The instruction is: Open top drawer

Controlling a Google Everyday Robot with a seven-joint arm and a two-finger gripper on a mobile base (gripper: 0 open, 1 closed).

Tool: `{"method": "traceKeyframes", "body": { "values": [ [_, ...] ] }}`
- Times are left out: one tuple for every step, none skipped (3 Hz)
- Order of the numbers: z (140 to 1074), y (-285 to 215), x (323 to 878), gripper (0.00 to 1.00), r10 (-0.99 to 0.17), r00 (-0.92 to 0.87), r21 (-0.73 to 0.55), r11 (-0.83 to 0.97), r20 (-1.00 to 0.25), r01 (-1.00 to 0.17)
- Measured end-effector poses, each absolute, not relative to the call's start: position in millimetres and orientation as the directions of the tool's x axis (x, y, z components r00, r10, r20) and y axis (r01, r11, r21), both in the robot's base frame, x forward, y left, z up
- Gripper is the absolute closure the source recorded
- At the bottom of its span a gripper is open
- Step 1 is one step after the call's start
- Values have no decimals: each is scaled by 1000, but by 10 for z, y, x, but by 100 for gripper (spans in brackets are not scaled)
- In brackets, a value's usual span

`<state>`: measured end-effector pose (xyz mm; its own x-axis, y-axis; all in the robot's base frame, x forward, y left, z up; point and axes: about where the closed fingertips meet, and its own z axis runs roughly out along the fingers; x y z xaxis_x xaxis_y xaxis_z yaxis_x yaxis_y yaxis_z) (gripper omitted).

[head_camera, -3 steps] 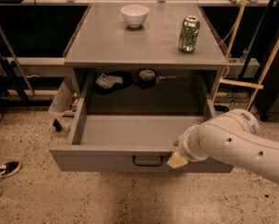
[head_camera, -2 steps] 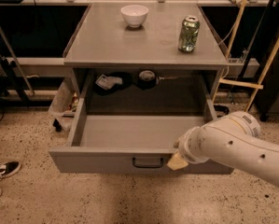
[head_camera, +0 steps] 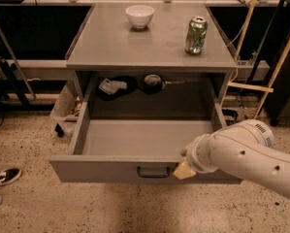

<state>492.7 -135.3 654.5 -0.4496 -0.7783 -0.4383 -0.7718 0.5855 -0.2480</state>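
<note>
The top drawer (head_camera: 105, 169) stands pulled far out of the grey cabinet, and its deep grey tray (head_camera: 139, 137) holds dark objects at the back. A small black loop handle (head_camera: 153, 172) sits mid-front. My white arm reaches in from the right. Its gripper (head_camera: 185, 169) is at the drawer's front top edge, just right of the handle and mostly hidden behind the wrist.
On the cabinet top (head_camera: 110, 47) stand a white bowl (head_camera: 139, 15) and a green can (head_camera: 196, 35). Dark objects (head_camera: 153, 81) lie in the back of the drawer. Shoes (head_camera: 3, 176) are on the floor at the left. Wooden poles (head_camera: 280, 62) lean at the right.
</note>
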Motion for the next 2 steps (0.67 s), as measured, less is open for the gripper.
{"method": "traceKeyframes", "body": {
  "values": [
    [6523, -1359, 4799, 100, -763, -460, -242, 602, -454, -761],
    [6541, -1364, 4775, 100, -763, -460, -242, 602, -454, -761]
  ]
}}
